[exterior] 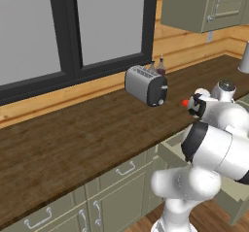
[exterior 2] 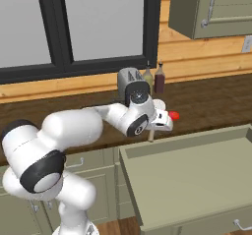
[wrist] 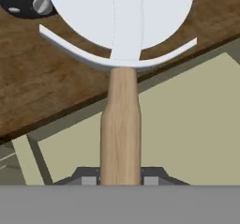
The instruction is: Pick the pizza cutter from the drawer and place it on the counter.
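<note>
My gripper (wrist: 120,181) is shut on the tan wooden handle of the pizza cutter (wrist: 121,124). Its pale round wheel stands out ahead of the hand, over the dark brown counter (wrist: 47,87). The handle hangs above the back edge of the open drawer (wrist: 197,124), whose pale inside shows beneath it. From the right base view the gripper (exterior 2: 160,121) hovers at the counter's front edge, and the cutter's handle (exterior 2: 151,135) pokes down toward the drawer (exterior 2: 197,180). In the left base view the gripper (exterior: 197,105) sits above the drawer (exterior: 170,146), behind my own arm.
A silver toaster (exterior: 146,85) stands on the counter (exterior: 73,139) behind the hand, with two bottles (exterior 2: 153,79) at the wall. A small red disc (exterior 2: 173,115) shows beside the gripper. Sage cabinet fronts (exterior: 116,192) run under the counter, and a wall cabinet (exterior 2: 211,8) hangs above.
</note>
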You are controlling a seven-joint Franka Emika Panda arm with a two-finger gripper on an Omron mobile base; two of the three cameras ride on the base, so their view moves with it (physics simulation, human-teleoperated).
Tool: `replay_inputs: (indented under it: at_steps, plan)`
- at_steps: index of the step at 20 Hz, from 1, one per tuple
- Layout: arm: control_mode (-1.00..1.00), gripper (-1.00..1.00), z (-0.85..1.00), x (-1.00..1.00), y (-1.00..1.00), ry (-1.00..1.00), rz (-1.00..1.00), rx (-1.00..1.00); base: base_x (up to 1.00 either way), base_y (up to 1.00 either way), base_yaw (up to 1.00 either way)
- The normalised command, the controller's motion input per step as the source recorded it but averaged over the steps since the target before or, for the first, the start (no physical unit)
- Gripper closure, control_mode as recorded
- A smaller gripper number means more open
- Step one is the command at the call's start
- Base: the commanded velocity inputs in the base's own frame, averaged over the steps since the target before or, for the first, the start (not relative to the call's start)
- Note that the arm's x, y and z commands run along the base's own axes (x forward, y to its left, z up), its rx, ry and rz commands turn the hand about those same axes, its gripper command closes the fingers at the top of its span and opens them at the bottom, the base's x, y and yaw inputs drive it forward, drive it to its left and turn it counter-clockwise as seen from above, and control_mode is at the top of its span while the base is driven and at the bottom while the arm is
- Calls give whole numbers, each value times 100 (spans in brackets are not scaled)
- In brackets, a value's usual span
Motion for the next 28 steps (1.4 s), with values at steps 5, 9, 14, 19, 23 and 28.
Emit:
replay_inputs:
  at_steps: [5,9,14,19,23,28]
  plan:
    - [-100,100,7,40,100,41,3,-10,0,0,0]
    - [-100,100,29,45,100,43,1,-1,0,0,0]
    - [-100,100,-9,12,91,21,7,5,0,0,0]
    - [-100,100,-56,41,63,-7,3,28,0,0,0]
    - [-100,100,-61,66,99,0,0,17,0,0,0]
    - [-100,-100,-53,64,99,0,0,2,0,0,0]
